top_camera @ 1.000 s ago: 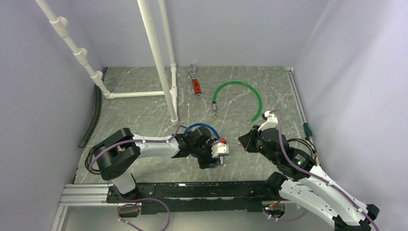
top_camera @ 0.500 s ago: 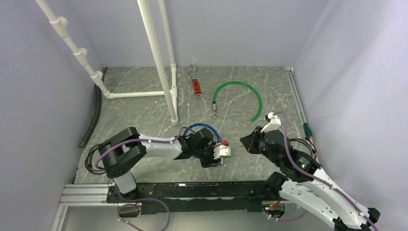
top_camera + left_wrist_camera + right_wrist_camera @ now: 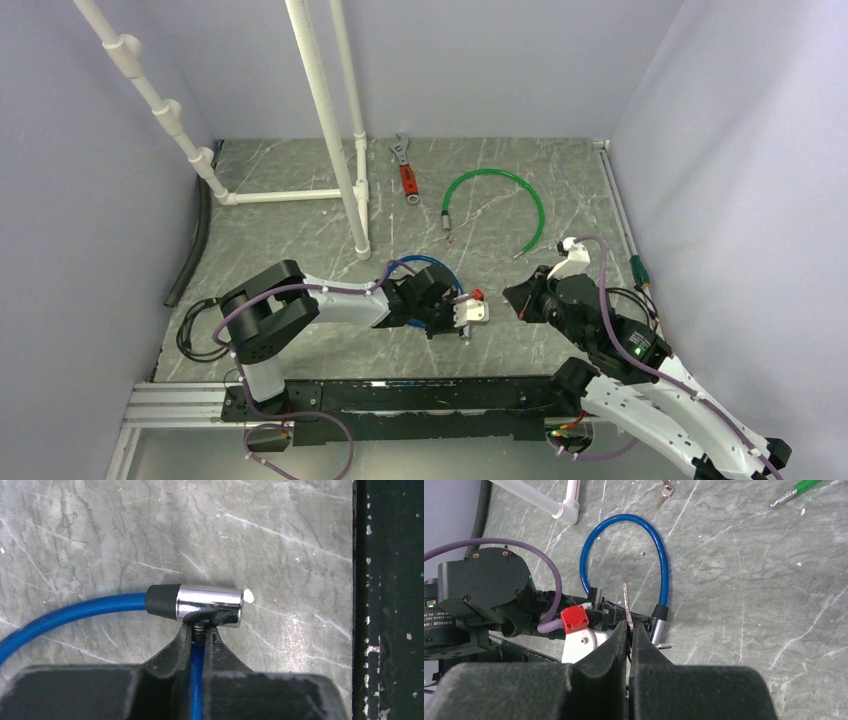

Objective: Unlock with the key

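Marbled table (image 3: pixel 300 230): left pincer (image 3: pixel 200 632) shifted blue cable (image 3: pixel 75 612) nearer held key (image 3: pixel 625 602).

Grey marbled table (image 3: pixel 290 240), scratched white in places. At the far middle, a red-handled wrench (image 3: pixel 406 178), lying flat, just left of a green cable (image 3: pixel 497 173) bent in an open arc, with its silver end (image 3: pixel 445 217) turned toward the near side. Left of the wrench, a white pipe frame (image 3: pixel 329 130): tall uprights, a bar flat on the table, a slanted run with tee fittings. Black hose (image 3: pixel 196 235) along the left wall.
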`<state>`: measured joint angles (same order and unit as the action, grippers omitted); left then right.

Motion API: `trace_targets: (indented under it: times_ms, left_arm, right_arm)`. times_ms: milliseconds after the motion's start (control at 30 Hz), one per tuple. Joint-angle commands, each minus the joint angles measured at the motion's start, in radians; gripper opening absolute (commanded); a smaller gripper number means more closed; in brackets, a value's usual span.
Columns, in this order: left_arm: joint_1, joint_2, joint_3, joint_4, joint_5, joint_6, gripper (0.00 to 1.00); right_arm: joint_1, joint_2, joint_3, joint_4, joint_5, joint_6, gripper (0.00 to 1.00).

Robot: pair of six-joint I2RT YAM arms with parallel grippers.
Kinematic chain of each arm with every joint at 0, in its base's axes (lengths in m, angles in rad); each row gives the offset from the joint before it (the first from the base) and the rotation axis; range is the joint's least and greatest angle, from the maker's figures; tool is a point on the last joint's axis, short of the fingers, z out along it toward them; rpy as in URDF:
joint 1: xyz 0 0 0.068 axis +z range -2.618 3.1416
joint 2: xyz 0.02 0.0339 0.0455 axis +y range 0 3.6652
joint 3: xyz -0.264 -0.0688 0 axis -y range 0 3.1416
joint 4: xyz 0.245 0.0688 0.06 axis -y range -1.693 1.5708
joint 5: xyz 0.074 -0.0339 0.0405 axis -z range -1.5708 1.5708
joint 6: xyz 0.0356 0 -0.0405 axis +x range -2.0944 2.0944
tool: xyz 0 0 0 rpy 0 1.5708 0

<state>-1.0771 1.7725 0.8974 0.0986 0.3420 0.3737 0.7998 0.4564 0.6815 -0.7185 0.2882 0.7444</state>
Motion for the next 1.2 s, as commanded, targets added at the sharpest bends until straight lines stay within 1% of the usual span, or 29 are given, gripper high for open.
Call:
trace_targets:
  times_ms: [0,100,267,500,600,733,800,900,1033,1167]
  left_arm:
    - [-0.007,0.038,0.018,-0.032,-0.03,0.009,0.0]
    - [-0.009,0.024,0.02,-0.027,-0.047,-0.037,0.0]
    - [-0.008,-0.057,-0.031,0.053,-0.173,-0.192,0.0]
    - [-0.005,-0.191,-0.156,0.196,-0.269,-0.425,0.0]
    - [-0.001,-0.263,-0.208,0.234,-0.312,-0.49,0.0]
    - [0.002,-0.36,-0.283,0.297,-0.336,-0.547,0.0]
    - [0.002,-0.403,-0.324,0.318,-0.339,-0.559,0.0]
    - [0.003,-0.469,-0.381,0.345,-0.403,-0.575,0.0]
    - [0.006,-0.558,-0.481,0.398,-0.483,-0.617,0.0]
    - [0.008,-0.656,-0.577,0.457,-0.49,-0.65,0.0]
  right_arm:
    - [-0.002,-0.02,0.032,-0.016,0.025,-0.003,0.0]
    - [-0.001,-0.027,0.039,-0.03,0.026,0.0,0.0]
    - [-0.002,-0.05,0.016,-0.024,0.013,0.017,0.0]
    - [-0.002,-0.001,-0.043,0.08,-0.091,0.056,0.0]
    - [-0.001,-0.005,-0.066,0.133,-0.136,0.069,0.0]
    - [-0.002,0.02,-0.12,0.248,-0.247,0.094,0.0]
    - [-0.001,0.056,-0.152,0.313,-0.335,0.116,0.0]
    - [-0.001,0.094,-0.215,0.442,-0.428,0.175,0.0]
    - [-0.002,0.149,-0.299,0.621,-0.524,0.264,0.0]
    - [0.0,0.249,-0.333,0.755,-0.597,0.312,0.0]
